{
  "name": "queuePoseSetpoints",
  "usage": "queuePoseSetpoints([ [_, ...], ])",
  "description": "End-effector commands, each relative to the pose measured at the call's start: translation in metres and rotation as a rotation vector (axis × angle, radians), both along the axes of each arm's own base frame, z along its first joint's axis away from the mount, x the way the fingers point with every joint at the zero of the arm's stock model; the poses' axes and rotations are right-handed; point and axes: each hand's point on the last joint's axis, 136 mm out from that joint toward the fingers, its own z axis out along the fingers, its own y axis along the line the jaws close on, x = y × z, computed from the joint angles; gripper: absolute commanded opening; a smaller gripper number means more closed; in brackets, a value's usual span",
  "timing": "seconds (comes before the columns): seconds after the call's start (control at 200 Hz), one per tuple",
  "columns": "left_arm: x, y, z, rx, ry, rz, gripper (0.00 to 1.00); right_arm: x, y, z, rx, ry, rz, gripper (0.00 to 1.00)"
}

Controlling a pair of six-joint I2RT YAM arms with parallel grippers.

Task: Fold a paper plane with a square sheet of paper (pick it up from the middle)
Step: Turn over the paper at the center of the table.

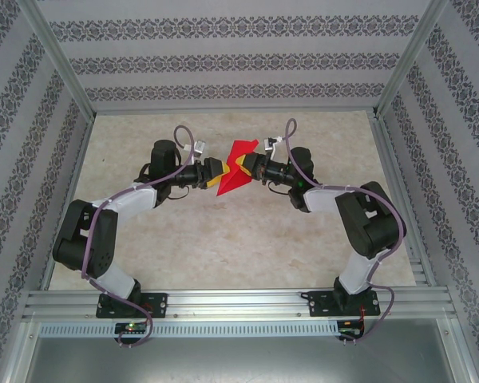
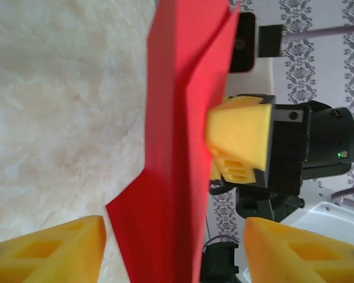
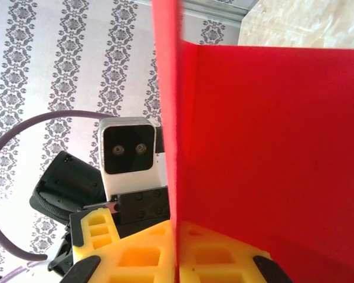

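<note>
Creased red sheet (image 1: 238,166) held clear of the worktop (image 1: 223,263) between both hands — right hand (image 1: 254,167) clamped on its right side, left hand (image 1: 218,177) at its left, jaws apart astride the edge — left looks placed to pinch.

My left arm (image 1: 88,235) and right arm (image 1: 369,219) both reach forward with elbows flared outward and forearms bent in, so the wrists point at each other. My right gripper (image 1: 253,166) is clamped tight on the folded red paper (image 1: 239,155). My left gripper (image 1: 218,175) faces it, fingers (image 2: 53,250) spread apart, one on either side of that paper.
</note>
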Motion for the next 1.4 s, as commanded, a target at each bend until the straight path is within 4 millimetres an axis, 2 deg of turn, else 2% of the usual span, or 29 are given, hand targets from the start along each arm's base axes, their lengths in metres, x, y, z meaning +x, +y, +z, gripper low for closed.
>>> queuePoseSetpoints([
  [0.0,-0.004,-0.007,0.029,-0.056,-0.087,-0.041,0.58,-0.004,0.010,0.014,0.036,-0.051,0.045,0.08],
  [0.27,-0.007,-0.013,0.031,-0.068,-0.092,-0.069,0.38,-0.004,0.014,0.010,0.033,-0.041,0.057,0.09],
  [0.455,-0.007,-0.012,0.029,-0.061,-0.110,-0.066,0.22,-0.002,0.010,0.005,0.016,-0.034,0.052,0.12],
  [0.604,-0.005,-0.011,0.020,-0.036,-0.114,-0.058,0.11,-0.002,-0.001,0.002,-0.027,-0.029,0.026,0.24],
  [0.714,-0.004,-0.009,0.011,0.013,-0.123,-0.052,0.08,-0.001,-0.017,0.001,-0.086,-0.039,-0.021,0.40],
  [0.819,-0.003,-0.002,-0.001,0.124,-0.144,-0.032,0.08,0.001,-0.041,-0.011,-0.221,-0.024,-0.107,0.54],
  [0.954,0.001,0.017,-0.018,0.324,-0.157,0.031,0.08,0.000,-0.076,-0.030,-0.481,-0.029,-0.242,0.69],
  [1.124,0.003,0.053,-0.033,0.680,-0.179,0.142,0.09,-0.005,-0.116,-0.031,-0.675,-0.077,-0.390,0.83],
  [1.214,0.007,0.084,-0.040,0.942,-0.168,0.241,0.10,-0.007,-0.129,-0.030,-0.723,-0.091,-0.446,0.88],
  [1.319,0.008,0.120,-0.044,1.234,-0.137,0.354,0.10,-0.009,-0.141,-0.031,-0.762,-0.095,-0.494,0.89],
  [1.394,0.010,0.139,-0.047,1.374,-0.108,0.428,0.10,-0.010,-0.147,-0.032,-0.781,-0.088,-0.518,0.89],
])
